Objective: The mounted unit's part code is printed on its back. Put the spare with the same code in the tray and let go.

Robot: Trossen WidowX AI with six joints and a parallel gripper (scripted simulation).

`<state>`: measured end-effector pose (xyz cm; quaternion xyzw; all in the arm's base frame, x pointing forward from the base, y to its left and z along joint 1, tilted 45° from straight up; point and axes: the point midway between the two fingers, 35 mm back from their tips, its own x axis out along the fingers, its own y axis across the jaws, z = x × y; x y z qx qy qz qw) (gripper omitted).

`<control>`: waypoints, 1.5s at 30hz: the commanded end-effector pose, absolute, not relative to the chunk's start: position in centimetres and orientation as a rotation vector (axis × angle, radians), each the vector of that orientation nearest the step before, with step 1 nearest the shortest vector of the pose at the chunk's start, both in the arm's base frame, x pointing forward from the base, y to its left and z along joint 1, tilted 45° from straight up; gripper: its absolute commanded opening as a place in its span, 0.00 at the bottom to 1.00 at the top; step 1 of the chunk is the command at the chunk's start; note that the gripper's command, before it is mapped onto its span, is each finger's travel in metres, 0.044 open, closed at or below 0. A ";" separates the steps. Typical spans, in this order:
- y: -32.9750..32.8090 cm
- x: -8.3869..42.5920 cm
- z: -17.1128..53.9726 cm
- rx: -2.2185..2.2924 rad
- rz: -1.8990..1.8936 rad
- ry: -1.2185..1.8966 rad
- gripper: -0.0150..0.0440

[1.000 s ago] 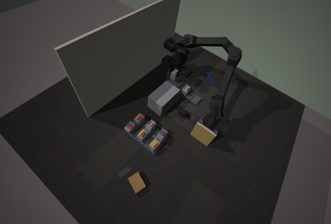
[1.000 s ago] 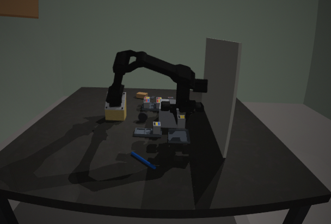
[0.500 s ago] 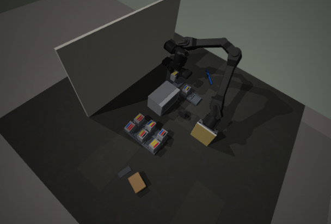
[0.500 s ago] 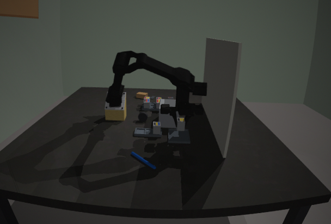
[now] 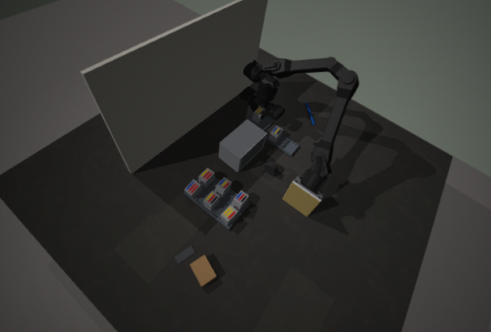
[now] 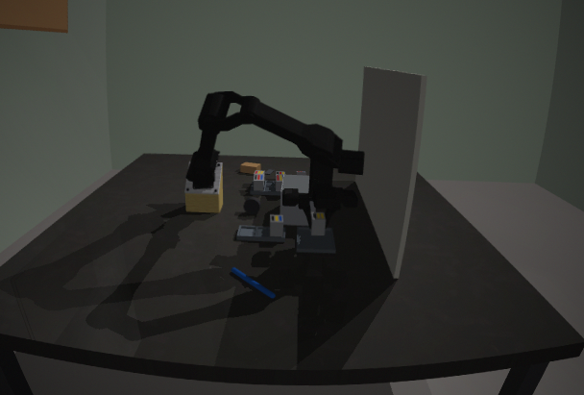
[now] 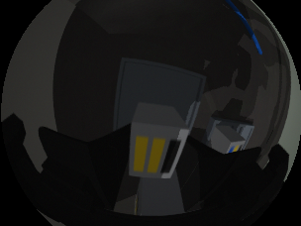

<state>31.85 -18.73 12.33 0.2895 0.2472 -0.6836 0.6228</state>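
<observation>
My gripper (image 5: pixel 260 111) (image 6: pixel 318 208) (image 7: pixel 153 130) is shut on a grey spare (image 6: pixel 318 225) (image 7: pixel 155 155) with two yellow stripes and one black stripe. It holds the spare upright, low over the dark tray (image 6: pixel 315 245) (image 7: pixel 158 74); whether the spare touches the tray I cannot tell. Several other striped spares stand in a rack (image 5: pixel 204 208). Another striped unit (image 5: pixel 276 132) (image 6: pixel 277 227) (image 7: pixel 227 140) with blue, yellow and black stripes stands on a small base (image 5: pixel 290 147) (image 6: pixel 250 233) beside the tray. No printed back code on a mounted unit is visible.
A large grey box (image 5: pixel 243 141) (image 6: pixel 295 211) stands close to the tray. A tall panel (image 5: pixel 178 85) (image 6: pixel 391 149) rises beside the arm. A blue rod (image 5: pixel 310 114) (image 6: pixel 253 283) (image 7: pixel 248 27), an orange block (image 5: pixel 203 271) (image 6: pixel 251 167) and a dark cylinder (image 5: pixel 271 169) (image 6: pixel 251 205) are on the table.
</observation>
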 end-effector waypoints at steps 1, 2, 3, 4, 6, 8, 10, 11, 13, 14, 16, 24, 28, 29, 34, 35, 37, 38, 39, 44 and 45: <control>-18.9 31.7 11.9 0.663 -1.568 0.577 0.25; -19.0 31.7 11.8 0.663 -1.568 0.577 0.25; -19.1 31.7 11.8 0.662 -1.568 0.577 0.25; -19.1 31.6 11.7 0.662 -1.568 0.576 0.25; -19.3 31.6 11.6 0.662 -1.568 0.576 0.25; -19.4 31.6 11.5 0.661 -1.568 0.576 0.25; -19.5 31.5 11.4 0.661 -1.568 0.576 0.25; -19.6 31.5 11.3 0.661 -1.568 0.575 0.25; -19.7 31.5 11.2 0.660 -1.569 0.575 0.25; -19.7 31.4 11.2 0.660 -1.569 0.575 0.25; -19.7 31.5 11.5 0.662 -1.572 0.566 0.30; -19.7 31.5 11.5 0.662 -1.572 0.566 0.65; -19.7 31.5 11.5 0.662 -1.572 0.566 0.83; -19.7 31.5 11.5 0.662 -1.572 0.566 0.88; -18.8 31.8 12.2 0.664 -1.570 0.569 1.00; -17.7 32.1 13.2 0.667 -1.569 0.572 1.00; -15.1 32.4 15.6 0.669 -1.568 0.578 1.00; -13.8 32.4 16.9 0.667 -1.567 0.580 1.00; -12.8 32.2 18.0 0.665 -1.568 0.580 1.00; -12.0 32.1 18.8 0.663 -1.568 0.580 1.00; -12.0 32.1 18.8 0.663 -1.568 0.580 1.00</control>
